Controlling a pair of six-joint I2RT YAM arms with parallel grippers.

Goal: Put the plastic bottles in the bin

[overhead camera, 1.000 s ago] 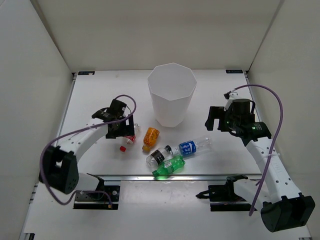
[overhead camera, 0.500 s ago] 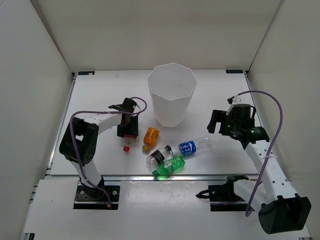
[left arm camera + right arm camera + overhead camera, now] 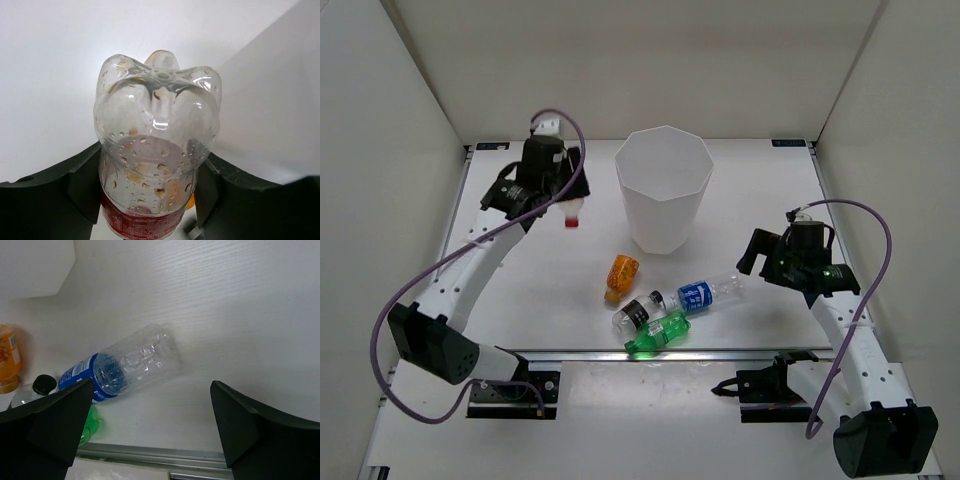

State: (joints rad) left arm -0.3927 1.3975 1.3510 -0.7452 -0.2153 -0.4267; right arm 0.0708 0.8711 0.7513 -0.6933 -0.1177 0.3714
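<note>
Left fingers (image 3: 60, 195) tight around red-capped bottle (image 3: 155, 150), aloft left of bin rim (image 3: 618, 168); right fingers (image 3: 50, 425) wide apart

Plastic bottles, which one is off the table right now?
The red-capped clear bottle, clamped in the left gripper; the other four lie on the table.
</note>
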